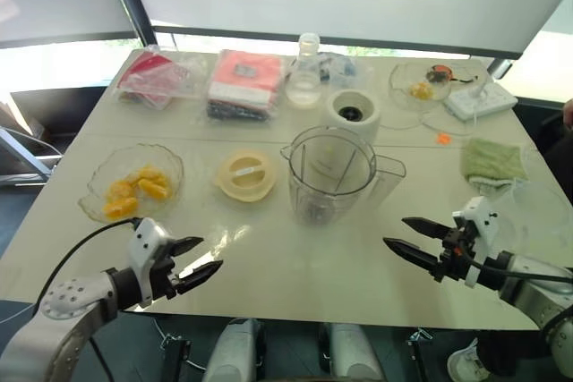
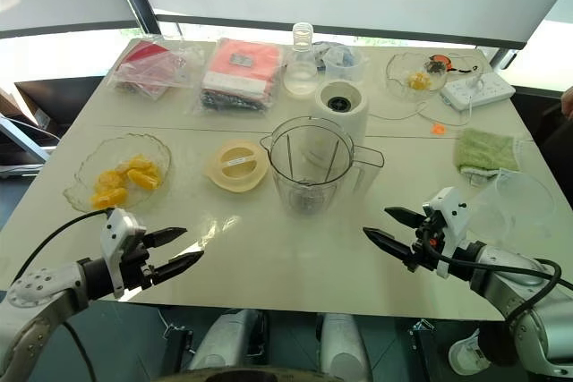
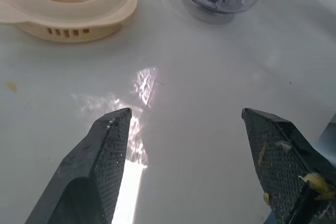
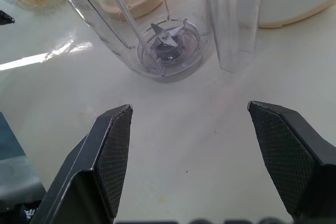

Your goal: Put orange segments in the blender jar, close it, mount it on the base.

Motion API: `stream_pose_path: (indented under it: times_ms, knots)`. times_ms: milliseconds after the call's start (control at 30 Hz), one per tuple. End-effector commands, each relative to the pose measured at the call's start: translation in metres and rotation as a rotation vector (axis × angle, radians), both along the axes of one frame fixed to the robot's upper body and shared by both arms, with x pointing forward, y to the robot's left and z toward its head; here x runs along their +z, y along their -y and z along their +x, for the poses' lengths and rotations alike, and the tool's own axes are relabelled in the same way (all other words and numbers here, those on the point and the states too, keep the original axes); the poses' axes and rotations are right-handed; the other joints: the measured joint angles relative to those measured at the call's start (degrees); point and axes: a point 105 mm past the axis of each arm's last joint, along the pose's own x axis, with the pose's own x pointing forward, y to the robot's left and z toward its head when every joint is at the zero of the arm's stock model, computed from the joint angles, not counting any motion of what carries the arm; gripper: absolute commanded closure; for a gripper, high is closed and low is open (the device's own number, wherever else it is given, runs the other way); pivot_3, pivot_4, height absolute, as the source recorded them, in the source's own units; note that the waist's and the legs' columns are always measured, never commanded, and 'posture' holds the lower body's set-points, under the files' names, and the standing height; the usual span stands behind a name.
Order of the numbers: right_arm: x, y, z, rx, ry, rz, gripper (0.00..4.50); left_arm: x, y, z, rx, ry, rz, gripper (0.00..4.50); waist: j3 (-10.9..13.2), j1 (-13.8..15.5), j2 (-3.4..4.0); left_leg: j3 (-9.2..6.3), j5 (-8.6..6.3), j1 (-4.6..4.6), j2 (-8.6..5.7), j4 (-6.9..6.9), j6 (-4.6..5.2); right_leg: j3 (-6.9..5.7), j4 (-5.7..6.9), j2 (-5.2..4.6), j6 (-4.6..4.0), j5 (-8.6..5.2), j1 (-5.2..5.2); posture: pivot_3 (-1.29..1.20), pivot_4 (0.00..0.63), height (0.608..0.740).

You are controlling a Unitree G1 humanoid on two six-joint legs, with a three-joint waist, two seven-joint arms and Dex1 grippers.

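Far end of the table point(image 1: 269, 248) is a mess to read — the plastic bags point(image 1: 157, 78) and red packet point(image 1: 243, 78) are too small to identify. The small cup point(image 1: 539, 212) at right is barely visible, it's so clear.

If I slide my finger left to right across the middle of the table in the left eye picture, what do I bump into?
Glass bowl of orange segments → pale yellow lid → blender jar → green cloth.
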Motion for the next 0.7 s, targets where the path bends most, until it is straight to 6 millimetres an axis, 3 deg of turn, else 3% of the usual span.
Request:
stream_pose_path:
  times_ms: [33, 500, 700]
  knots:
    - [0.013, -0.001, -0.001, 0.003, 0.049, -0.002, 0.83, 0.008, 0.001, 0.003, 0.005, 0.027, -0.008, 1.01, 0.00, -0.02, 0.00, 0.00, 0.00, -0.02, 0.00, 0.00, 0.00, -0.01, 0.00, 0.00, 0.00, 0.00, -0.01, 0.00, 0.150, 0.740]
    - [0.022, -0.007, -0.003, 0.063, 0.063, -0.022, 0.83, 0.025, -0.003, 0.016, 0.055, 0.089, -0.009, 1.01, 0.00, 0.05, -0.01, 0.01, 0.01, -0.02, -0.02, 0.06, 0.02, -0.04, 0.02, 0.05, 0.01, 0.01, 0.01, 0.00, 0.150, 0.740]
    - [0.034, -0.032, -0.044, 0.311, -0.056, -0.102, 0.83, 0.080, -0.038, 0.052, 0.387, 0.230, -0.044, 1.01, 0.00, 1.22, -0.05, -0.07, 0.03, -0.01, -0.01, 0.22, 0.04, -0.12, 0.14, 0.13, 0.02, 0.01, 0.08, 0.00, 0.150, 0.740]
